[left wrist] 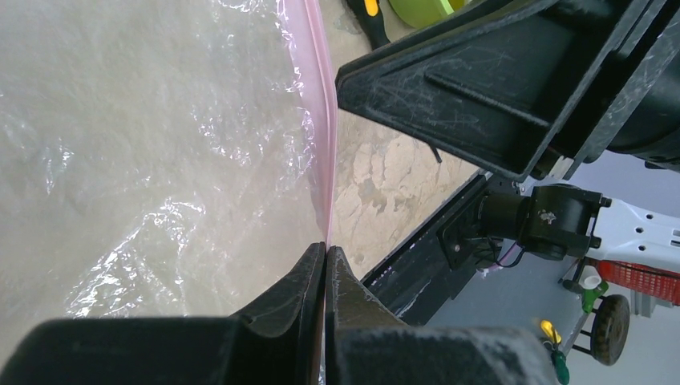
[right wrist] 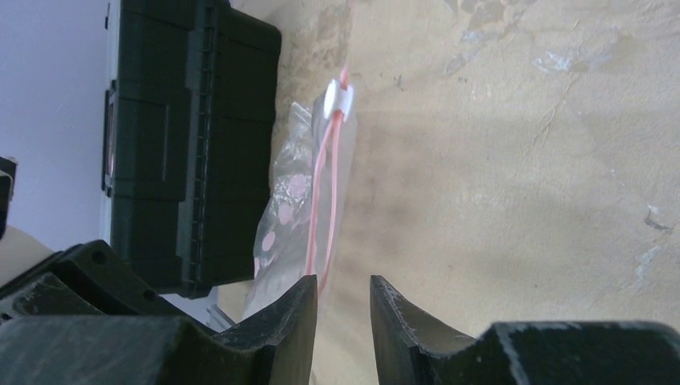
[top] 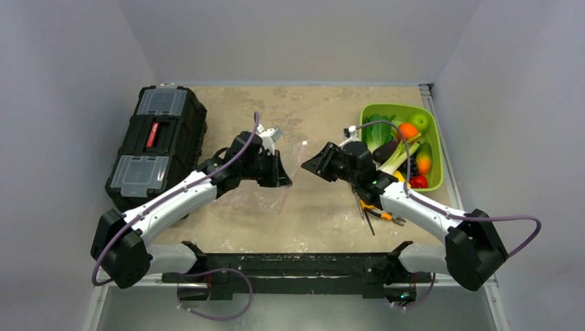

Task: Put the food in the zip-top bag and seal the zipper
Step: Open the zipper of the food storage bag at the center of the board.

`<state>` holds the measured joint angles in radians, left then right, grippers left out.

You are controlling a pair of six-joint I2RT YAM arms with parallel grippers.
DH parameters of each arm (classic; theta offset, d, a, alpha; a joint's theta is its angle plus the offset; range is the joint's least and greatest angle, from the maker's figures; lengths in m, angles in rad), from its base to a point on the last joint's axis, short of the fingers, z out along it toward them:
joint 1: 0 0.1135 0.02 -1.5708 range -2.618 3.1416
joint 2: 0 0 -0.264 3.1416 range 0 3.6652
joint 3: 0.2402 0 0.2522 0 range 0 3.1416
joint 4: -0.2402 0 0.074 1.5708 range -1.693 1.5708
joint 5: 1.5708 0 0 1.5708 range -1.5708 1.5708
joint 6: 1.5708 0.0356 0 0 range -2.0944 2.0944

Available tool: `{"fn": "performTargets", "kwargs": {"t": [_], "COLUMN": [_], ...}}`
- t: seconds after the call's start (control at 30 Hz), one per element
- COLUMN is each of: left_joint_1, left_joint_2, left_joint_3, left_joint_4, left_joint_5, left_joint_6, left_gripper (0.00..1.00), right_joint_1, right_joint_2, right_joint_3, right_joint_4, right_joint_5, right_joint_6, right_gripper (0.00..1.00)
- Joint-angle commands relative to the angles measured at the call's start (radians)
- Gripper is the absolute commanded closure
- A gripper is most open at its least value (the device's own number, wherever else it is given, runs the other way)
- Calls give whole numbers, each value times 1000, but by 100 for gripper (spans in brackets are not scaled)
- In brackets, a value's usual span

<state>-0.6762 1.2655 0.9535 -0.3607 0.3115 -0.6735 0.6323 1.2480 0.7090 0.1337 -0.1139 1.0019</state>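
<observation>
Looking down from above, the left gripper (top: 283,174) sits at mid-table, closed on the pink zipper (top: 300,157) of the clear bag (top: 256,196). The bag spreads out on the table to the near left of that grip. The right gripper (top: 312,165) points left, just beside the zipper on its right side. Both leafy vegetables (top: 377,134) lie in the green bin (top: 386,108) at the far right, well apart from the bag, among an orange fruit (top: 408,131), a green fruit (top: 421,122) and an eggplant (top: 385,150). A black toolbox (top: 157,145) stands at the far left, and some hand tools (top: 372,207) lie near the right arm.

From the left wrist, the left gripper (left wrist: 325,250) has its fingers pressed together with the zipper (left wrist: 318,120) pinched between the tips. The crinkled bag (left wrist: 160,160) fills the left of this view, and the strip runs away along its edge.

From the right wrist, the right gripper (right wrist: 343,309) stands a narrow gap open with nothing clearly between its fingers. The zipper (right wrist: 325,208) runs away from the left fingertip to a white slider (right wrist: 341,100) at its far end. The bag (right wrist: 285,200) lies between the strip and the toolbox (right wrist: 184,144).
</observation>
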Motion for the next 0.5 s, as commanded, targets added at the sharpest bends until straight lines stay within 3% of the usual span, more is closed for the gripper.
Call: {"fn": "performTargets", "kwargs": {"t": [0.0, 0.17, 0.47], "left_joint_1": [1, 1, 1], "left_joint_2": [-28, -26, -29], "left_joint_3": [1, 2, -2], "left_joint_4": [26, 35, 37], "left_joint_5": [23, 37, 41], "left_joint_6": [-14, -24, -28], "left_gripper": [100, 100, 100], "right_joint_1": [-16, -17, -18], "right_joint_2": [-16, 7, 51], "right_joint_3": [56, 70, 70], "right_joint_4": [8, 15, 58], "right_joint_5": [36, 39, 1], "right_joint_6": [-18, -21, -22], "right_gripper": [69, 76, 75]}}
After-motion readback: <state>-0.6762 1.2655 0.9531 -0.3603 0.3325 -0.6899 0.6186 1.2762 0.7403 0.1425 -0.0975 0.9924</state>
